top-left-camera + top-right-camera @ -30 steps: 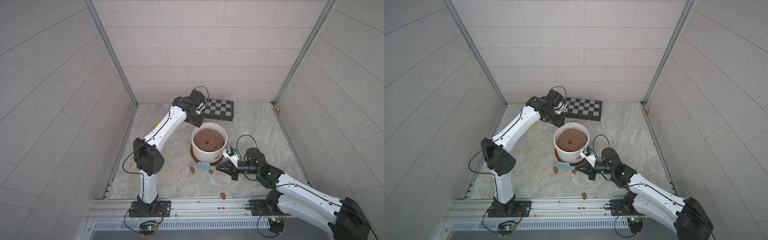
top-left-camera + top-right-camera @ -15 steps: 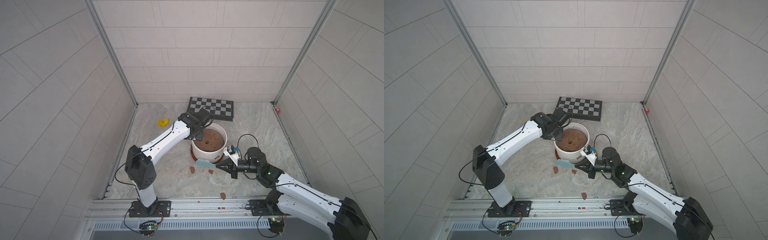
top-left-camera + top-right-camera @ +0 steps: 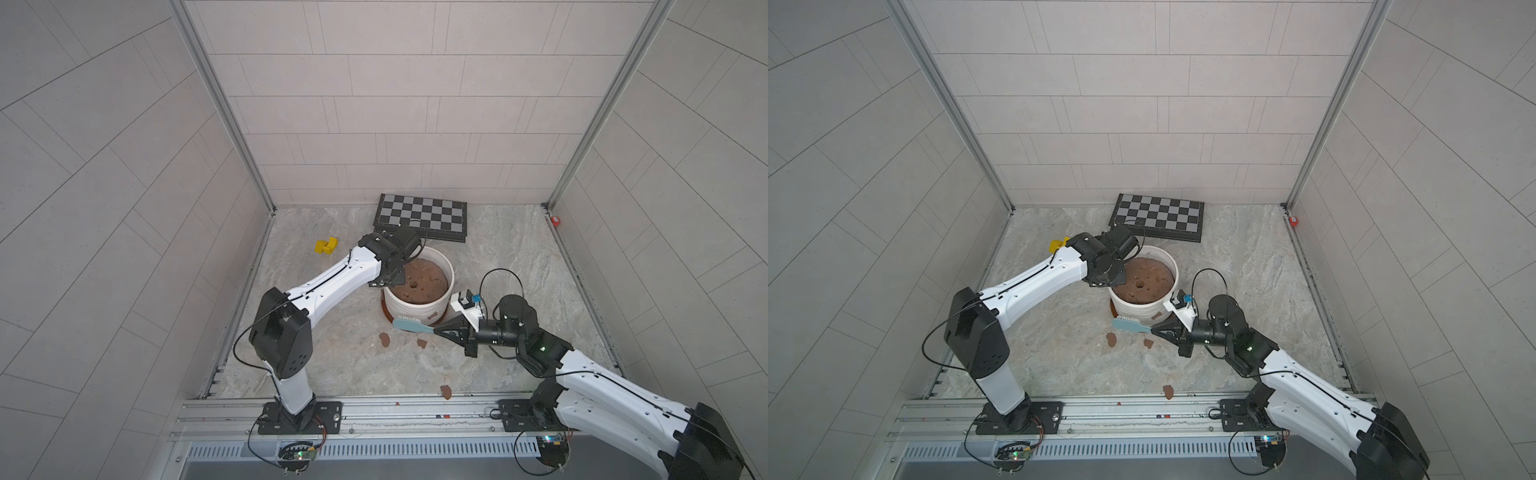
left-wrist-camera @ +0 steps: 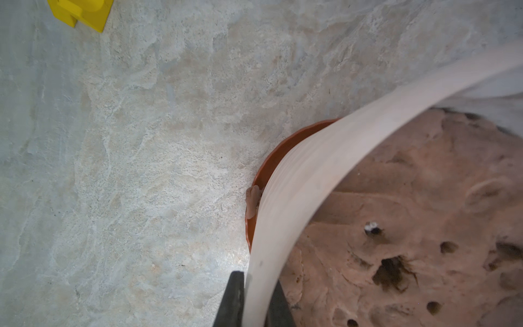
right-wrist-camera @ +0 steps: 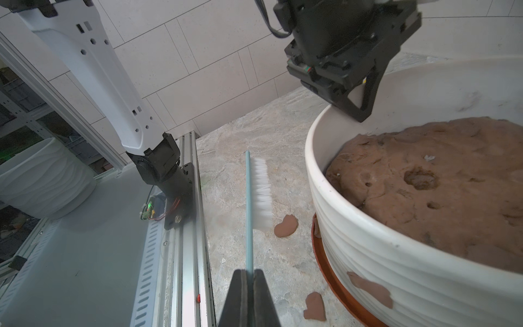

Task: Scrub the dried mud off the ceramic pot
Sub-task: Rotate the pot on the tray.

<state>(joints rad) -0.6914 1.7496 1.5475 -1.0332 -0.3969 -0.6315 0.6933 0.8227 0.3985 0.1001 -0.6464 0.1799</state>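
The right gripper (image 5: 249,274) is clamped on the handle of a light-blue plastic brush (image 5: 248,209), its white bristles facing but clear of the white ribbed ceramic pot (image 5: 396,254) on a terracotta-orange round saucer (image 5: 322,260). The left gripper (image 4: 256,284) pinches the pot's rim, one finger either side. A reddish-brown patch of dried mud (image 5: 370,288) sits low on its wall.
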